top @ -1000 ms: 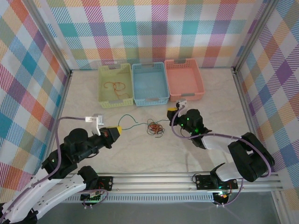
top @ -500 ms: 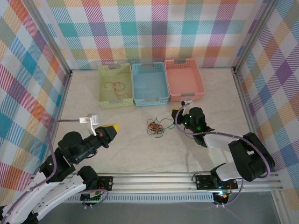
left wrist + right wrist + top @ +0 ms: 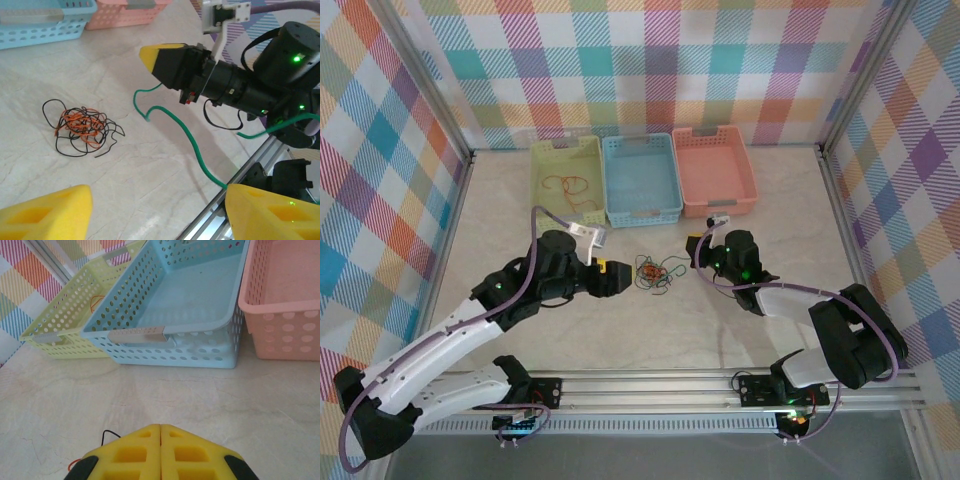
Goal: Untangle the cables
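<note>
The cables lie as a small tangle of black and red-orange wires [image 3: 652, 273] [image 3: 80, 128] on the pale table between my two grippers. A green cable [image 3: 186, 134] held in my right gripper [image 3: 150, 52] curves down to the right fingertip of my left gripper [image 3: 159, 194]. My left gripper [image 3: 612, 272] stands open just left of the tangle, with nothing between its yellow fingers. My right gripper [image 3: 696, 243] [image 3: 160, 426] is shut just right of the tangle, and a black wire end [image 3: 107, 434] shows beside its pads.
Three baskets stand side by side behind the tangle: yellow-green [image 3: 566, 222] with an orange wire inside [image 3: 571, 184], blue [image 3: 643, 216] and pink [image 3: 720, 206]. An aluminium rail [image 3: 250, 167] runs along the near table edge. Checked walls close in the sides.
My left arm has swung from the near left up to the tangle and its gripper has opened, letting go of the green cable. The right gripper shifted slightly right, still shut.
</note>
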Action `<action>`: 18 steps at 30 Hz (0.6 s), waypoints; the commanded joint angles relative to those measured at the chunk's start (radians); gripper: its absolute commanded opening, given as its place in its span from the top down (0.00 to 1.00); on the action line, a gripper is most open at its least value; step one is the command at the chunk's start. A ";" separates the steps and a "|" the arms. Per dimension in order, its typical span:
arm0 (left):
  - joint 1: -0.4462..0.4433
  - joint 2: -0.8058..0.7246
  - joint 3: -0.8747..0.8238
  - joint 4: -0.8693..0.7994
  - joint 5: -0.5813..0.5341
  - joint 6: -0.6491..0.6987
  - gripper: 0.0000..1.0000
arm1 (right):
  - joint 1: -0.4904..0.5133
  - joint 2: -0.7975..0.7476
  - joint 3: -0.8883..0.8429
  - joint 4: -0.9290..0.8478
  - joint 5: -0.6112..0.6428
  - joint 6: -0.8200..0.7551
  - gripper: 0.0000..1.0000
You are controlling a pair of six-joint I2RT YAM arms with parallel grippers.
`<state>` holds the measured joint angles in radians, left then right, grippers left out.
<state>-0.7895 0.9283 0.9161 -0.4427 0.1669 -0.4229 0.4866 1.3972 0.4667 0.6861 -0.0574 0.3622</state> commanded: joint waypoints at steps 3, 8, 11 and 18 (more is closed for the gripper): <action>-0.002 -0.067 0.023 0.013 0.081 0.021 0.18 | 0.002 0.008 0.023 0.003 -0.024 -0.004 1.00; -0.002 -0.044 -0.006 -0.007 0.070 -0.202 0.17 | 0.003 0.003 0.018 0.010 -0.022 -0.005 1.00; -0.003 -0.040 -0.146 0.194 0.087 -0.391 0.16 | 0.003 0.006 0.019 0.013 -0.028 -0.005 1.00; -0.010 0.030 -0.252 0.468 0.095 -0.608 0.16 | 0.003 0.001 0.013 0.020 -0.032 -0.012 1.00</action>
<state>-0.7914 0.9562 0.6670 -0.1593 0.2466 -0.8951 0.4866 1.3979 0.4667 0.6865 -0.0704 0.3584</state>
